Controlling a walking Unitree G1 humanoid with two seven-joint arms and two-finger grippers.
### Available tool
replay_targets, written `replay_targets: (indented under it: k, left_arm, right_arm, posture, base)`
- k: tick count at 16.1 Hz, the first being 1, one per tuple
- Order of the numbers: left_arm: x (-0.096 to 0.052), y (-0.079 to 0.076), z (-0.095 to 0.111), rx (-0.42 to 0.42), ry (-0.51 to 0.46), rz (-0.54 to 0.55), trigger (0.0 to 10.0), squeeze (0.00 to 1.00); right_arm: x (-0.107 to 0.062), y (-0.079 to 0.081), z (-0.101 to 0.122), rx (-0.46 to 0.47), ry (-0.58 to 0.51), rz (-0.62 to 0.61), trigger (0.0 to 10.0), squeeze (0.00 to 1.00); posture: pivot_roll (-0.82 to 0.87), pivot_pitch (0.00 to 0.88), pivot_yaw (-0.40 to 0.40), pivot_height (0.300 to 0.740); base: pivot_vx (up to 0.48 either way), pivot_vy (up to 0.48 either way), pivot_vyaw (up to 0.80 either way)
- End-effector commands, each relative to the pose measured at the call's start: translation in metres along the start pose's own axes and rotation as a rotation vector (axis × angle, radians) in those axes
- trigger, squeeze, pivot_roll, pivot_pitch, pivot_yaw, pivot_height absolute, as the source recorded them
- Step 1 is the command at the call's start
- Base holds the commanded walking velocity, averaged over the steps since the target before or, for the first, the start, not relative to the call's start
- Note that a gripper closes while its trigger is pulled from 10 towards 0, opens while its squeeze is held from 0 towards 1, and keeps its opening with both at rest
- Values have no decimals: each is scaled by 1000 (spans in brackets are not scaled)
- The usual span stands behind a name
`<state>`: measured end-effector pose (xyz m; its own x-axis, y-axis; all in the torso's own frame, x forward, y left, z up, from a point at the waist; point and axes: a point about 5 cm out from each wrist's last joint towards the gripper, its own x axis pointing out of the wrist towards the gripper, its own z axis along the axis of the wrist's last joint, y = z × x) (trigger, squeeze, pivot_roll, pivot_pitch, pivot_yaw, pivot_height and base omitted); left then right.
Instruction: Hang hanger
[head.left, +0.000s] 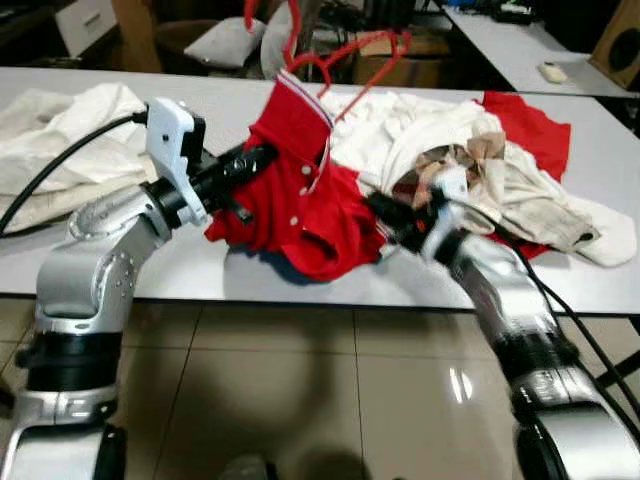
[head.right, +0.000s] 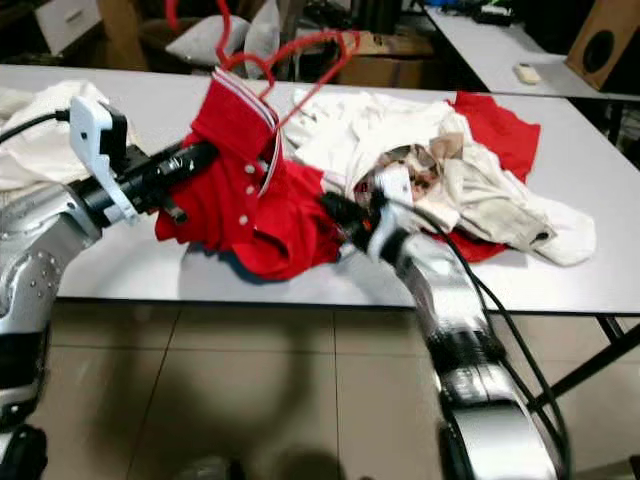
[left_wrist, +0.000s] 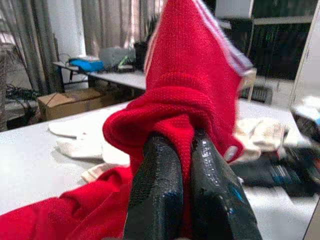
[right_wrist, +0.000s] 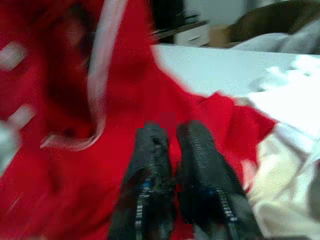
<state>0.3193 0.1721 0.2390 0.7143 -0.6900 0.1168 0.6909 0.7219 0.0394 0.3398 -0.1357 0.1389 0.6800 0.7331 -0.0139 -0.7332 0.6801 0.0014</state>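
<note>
Left eye view gives me the white desk (head.left: 120, 262) strewn with pale clothes (head.left: 455, 160). A red polo shirt (head.left: 300, 200) lies near its front edge with a red hanger (head.left: 345, 62) poking from its collar. My left gripper (left_wrist: 187, 150) is clamped on a fold of shirt fabric; my right gripper (right_wrist: 172, 150), fingers together and holding nothing, presses against the shirt's other side.

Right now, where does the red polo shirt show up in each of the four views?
Left eye view: red polo shirt at centre, on the white table, collar raised.
Right eye view: same shirt, left of centre.
Left wrist view: a fold pinched in the left gripper.
Right wrist view: blurred red cloth around the right gripper.
Shared landmark: the cream clothes pile, beside the shirt.
</note>
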Motion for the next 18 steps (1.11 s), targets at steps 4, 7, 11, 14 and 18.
replay_targets:
  k: [4,7,11,14,18]
  left_arm:
    - [3,0,20,-46,-110,24,0,0]
    - [1,-5,26,-94,-142,-2,0,0]
    - [-2,-5,30,-90,-142,3,0,0]
    - [-5,-5,30,-94,-136,-4,0,0]
    - [3,-17,31,-129,-143,-89,0,0]
  right_arm:
    - [12,36,-9,-158,72,79,10000,1000]
    - [29,40,-6,-134,25,-15,10000,1000]
    - [32,39,3,-36,-14,-32,10000,1000]
    - [17,30,13,98,-95,-73,10000,1000]
    - [26,26,25,139,-131,-101,10000,1000]
  posture:
    - [160,0,-39,740]
    - [183,0,-45,740]
    - [198,0,-52,740]
    - [201,0,-44,740]
    - [188,0,-27,740]
  base:
    - [0,0,0]
    - [0,0,0]
    - [0,0,0]
    - [0,0,0]
    - [0,0,0]
